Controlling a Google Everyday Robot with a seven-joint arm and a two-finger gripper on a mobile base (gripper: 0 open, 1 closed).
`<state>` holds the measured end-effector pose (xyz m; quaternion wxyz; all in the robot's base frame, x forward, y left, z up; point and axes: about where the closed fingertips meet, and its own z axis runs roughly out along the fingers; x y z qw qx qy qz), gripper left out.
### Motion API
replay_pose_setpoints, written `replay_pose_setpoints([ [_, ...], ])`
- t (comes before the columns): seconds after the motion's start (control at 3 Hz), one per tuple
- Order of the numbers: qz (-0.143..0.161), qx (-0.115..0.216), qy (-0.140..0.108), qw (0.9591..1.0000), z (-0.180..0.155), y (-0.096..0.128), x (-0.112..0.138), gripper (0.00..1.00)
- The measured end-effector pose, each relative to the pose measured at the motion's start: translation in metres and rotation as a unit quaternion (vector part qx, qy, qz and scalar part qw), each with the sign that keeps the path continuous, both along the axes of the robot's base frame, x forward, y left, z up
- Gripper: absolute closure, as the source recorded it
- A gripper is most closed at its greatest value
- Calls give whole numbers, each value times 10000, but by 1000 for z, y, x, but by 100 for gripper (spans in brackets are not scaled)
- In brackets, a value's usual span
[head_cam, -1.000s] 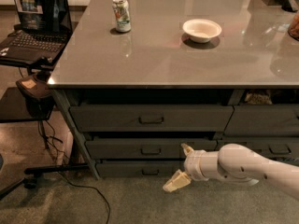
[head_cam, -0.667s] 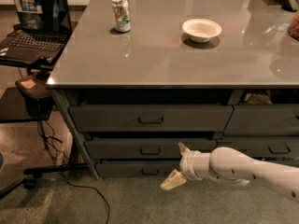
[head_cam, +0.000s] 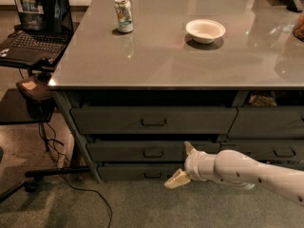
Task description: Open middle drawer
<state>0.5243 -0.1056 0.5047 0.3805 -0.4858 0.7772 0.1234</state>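
The middle drawer (head_cam: 118,151) sits in the lower middle of the frame and looks shut. The gripper (head_cam: 183,164) is just right of its handle (head_cam: 153,152), fingers spread wide, maybe touching the drawer front.

The desk (head_cam: 156,56) has a wide, glossy grey top that mirrors whatever stands on it. A drink can (head_cam: 124,14) stands upright toward the back left (its label pale, with green and red). Well apart to its right sits a shallow white bowl (head_cam: 205,31). At the far right edge a brownish object (head_cam: 299,27) is cut off by the frame. The tool (head_cam: 176,164) hangs low before the desk's front, above the floor (head_cam: 118,208), its fingers spread apart.
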Motion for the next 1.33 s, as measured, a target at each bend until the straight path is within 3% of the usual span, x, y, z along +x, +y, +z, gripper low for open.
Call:
replay_pose_setpoints([
  [0.33,-8,-246,-281,9993,-16,2,19,0],
  [0.67,-207,-312,-557,9977,-10,0,37,0],
  [1.0,-208,-311,-557,9977,-11,0,37,0],
  [1.33,-281,-274,-532,9978,-26,-9,60,0],
])
